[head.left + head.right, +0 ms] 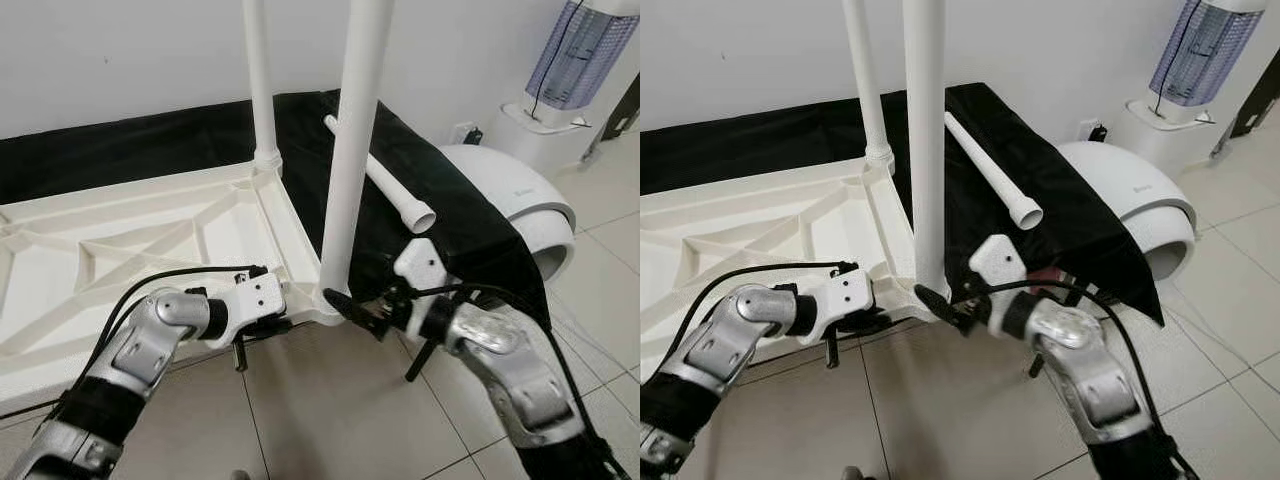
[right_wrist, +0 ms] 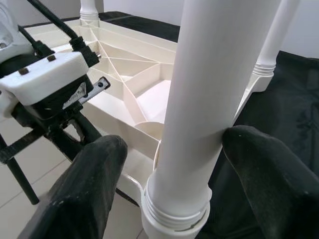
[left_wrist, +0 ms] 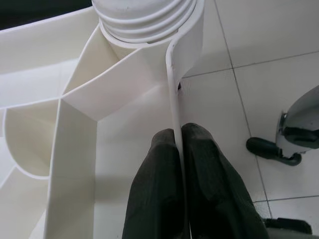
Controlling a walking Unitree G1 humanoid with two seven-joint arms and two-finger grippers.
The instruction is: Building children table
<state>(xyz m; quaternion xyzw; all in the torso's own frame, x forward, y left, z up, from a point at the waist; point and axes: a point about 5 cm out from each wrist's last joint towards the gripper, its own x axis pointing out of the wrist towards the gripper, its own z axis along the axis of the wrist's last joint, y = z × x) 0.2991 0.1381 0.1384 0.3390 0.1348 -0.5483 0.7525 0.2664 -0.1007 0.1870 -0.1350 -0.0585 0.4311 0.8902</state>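
Assembly looks partway done: the white tabletop (image 1: 150, 240) lies upside down, ribbed underside up, on a table covered with a black cloth (image 1: 420, 200). Three legs stand upright in its corner sockets, the far leg (image 1: 258, 70) and the near leg (image 1: 352, 150) among them, while a fourth, loose leg (image 1: 385, 182) lies on the cloth just beyond the near corner, not yet fitted. The left gripper (image 3: 179, 149) pinches the tabletop's thin edge wall close to the near socket, its jaws closed on it, apparently steadying it. The right gripper (image 2: 199, 139) has its fingers (image 2: 259, 169) spread wide around the base of the near leg, one touching it, probably seating or turning it. At least the loose leg remains to be fitted; the tabletop's fourth corner lies out of view.
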